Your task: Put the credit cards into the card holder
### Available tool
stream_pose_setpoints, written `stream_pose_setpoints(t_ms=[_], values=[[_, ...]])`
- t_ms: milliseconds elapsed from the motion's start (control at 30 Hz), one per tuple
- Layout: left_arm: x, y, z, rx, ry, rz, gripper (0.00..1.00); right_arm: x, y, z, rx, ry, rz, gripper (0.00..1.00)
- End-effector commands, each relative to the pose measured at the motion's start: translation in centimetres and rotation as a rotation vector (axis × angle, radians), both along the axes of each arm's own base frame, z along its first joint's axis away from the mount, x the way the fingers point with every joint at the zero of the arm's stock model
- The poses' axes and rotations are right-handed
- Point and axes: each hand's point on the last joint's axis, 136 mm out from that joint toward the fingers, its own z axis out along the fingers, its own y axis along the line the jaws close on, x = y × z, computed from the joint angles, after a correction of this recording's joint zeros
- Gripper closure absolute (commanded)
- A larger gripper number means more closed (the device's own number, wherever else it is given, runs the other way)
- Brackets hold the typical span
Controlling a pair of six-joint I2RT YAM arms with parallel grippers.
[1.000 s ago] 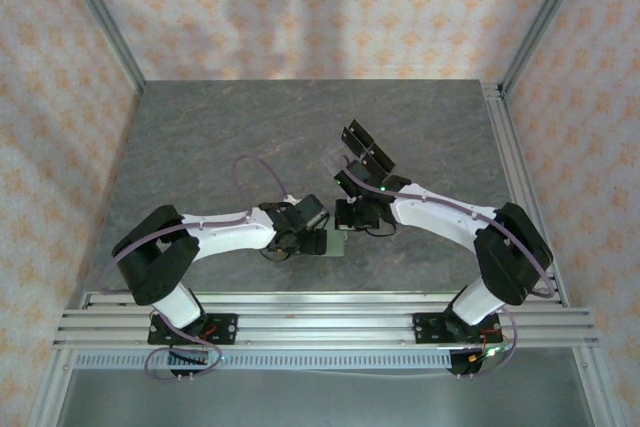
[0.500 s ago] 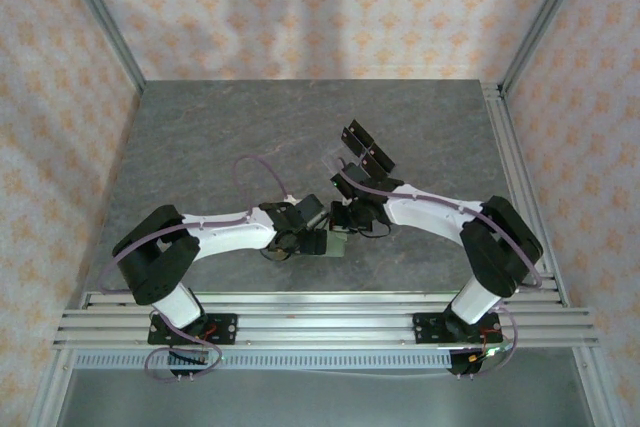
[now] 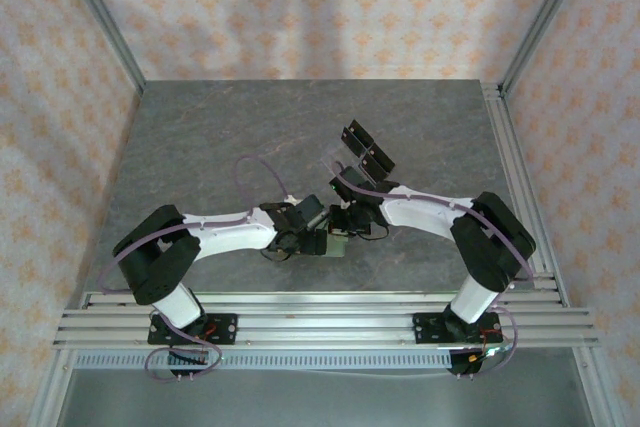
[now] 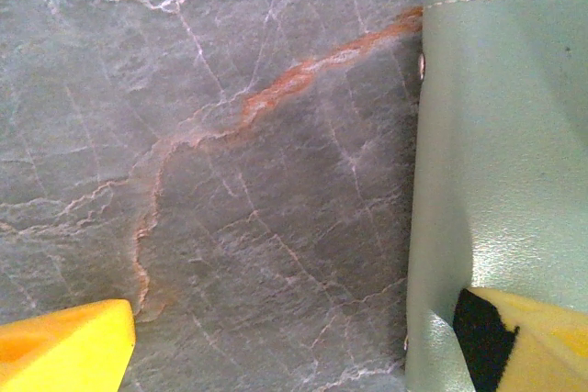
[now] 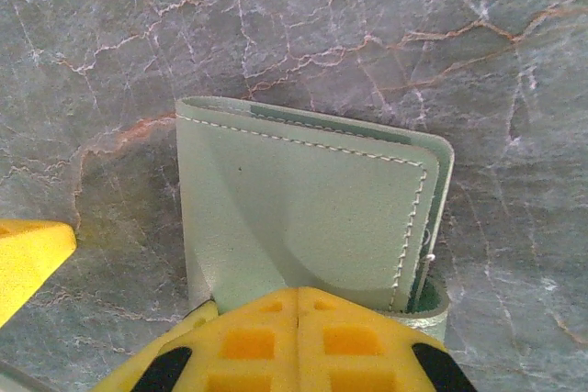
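Right wrist: card holder lies folded, contents hidden.

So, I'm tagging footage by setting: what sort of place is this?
Probably a robot test cell, not a home: a slate-look table fenced by aluminium framing, with patterned backdrop walls.

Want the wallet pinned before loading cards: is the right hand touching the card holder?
Touching. Right wrist view: the shut right hand presses on the card holder at its near edge, no gap.
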Motion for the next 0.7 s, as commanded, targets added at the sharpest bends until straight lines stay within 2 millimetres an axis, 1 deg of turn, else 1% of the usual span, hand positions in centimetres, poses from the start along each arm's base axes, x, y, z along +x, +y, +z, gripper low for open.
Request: stream_pose_setpoints(t_ms=[0, 200, 667], values=[[-0.40, -0.18, -1.71, 0.013, 0.030, 0.007, 0.08, -0.03, -0.36, -0.76, -0.017, 0.001, -0.012, 1.00], [-0.44, -0.29, -1.76, 0.011, 0.033, 0.004, 0.08, 0.33, -0.09, -0.26, -0.009, -0.012, -0.013, 1.00], [-0.50, -0.30, -1.94, 0.011, 0.036, 0.004, 0.08, 0.77, 0.59, -0.49, 0.004, -0.010, -0.012, 1.00]])
